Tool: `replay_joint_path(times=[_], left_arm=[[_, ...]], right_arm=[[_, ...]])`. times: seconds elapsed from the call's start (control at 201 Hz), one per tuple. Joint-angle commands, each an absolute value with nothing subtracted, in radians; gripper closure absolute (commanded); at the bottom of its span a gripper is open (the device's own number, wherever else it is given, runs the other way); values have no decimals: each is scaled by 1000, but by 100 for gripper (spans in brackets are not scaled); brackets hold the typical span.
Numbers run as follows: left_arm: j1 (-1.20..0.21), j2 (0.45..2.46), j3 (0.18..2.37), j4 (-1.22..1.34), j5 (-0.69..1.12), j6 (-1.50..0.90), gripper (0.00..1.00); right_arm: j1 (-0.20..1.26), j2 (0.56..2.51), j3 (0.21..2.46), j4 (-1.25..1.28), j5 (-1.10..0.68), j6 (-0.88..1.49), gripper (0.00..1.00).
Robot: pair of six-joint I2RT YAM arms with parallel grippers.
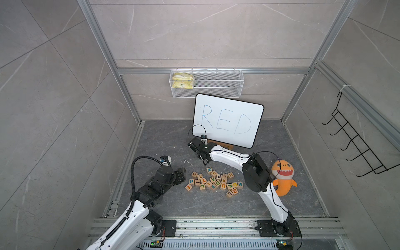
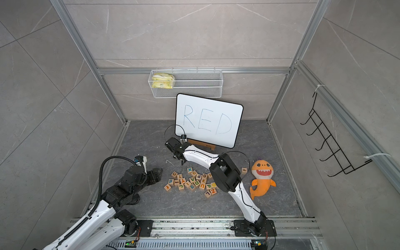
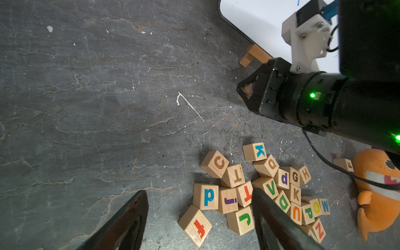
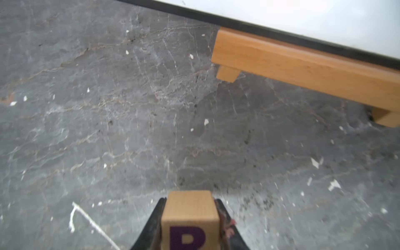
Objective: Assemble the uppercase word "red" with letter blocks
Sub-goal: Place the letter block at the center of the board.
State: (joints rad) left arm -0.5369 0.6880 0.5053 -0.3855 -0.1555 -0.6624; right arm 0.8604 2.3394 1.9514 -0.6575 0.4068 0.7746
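Look at your robot's two arms: white shells with black joints. The left arm (image 1: 134, 213) has a thick, ribbed black hose (image 1: 132, 177) on it. The right arm (image 1: 227, 154) has a thin black wire (image 1: 265, 152). Its white camera holder (image 3: 307, 36) has little silver screws, and green lights (image 3: 312, 95) glow nearby. The left gripper (image 3: 199, 191) has two black fingers (image 3: 129, 216).

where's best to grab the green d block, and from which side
Take the pale wooden cube with the green D by two opposite side faces, coming straight down from above. It sits D up, hemmed in by the green V cube, brown K cube and orange U cube, so no sideways approach looks free; align with its diagonal faces and expect to nudge neighbours.
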Motion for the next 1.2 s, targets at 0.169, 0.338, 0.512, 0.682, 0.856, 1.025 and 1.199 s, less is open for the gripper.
replay_joint_path(times=[0.169, 0.338, 0.512, 0.682, 0.856, 1.025, 1.199], left_arm=[[-540, 682, 495, -382, -129, -640, 22], [-540, 678, 499, -402, -142, -632, 22], [-540, 669, 495, -410, -152, -633, 22], [-538, 667, 490, -407, -152, -634, 22], [-540, 667, 488, -405, -148, -631, 21], [-538, 663, 487, -405, -153, -634, 21], [-539, 658, 472, -393, -153, -637, 21]], right_arm=[[824, 2436, 2019, -660, 378, 717, 93], [810, 2437, 1989, -646, 356, 692, 93], [809, 2429, 1973, -643, 349, 684, 89], [808, 2419, 1960, -658, 329, 684, 87], [810, 2411, 1950, -677, 320, 686, 85], [810, 2411, 1945, -698, 305, 698, 82], [810, 2402, 1934, -704, 305, 706, 67]])
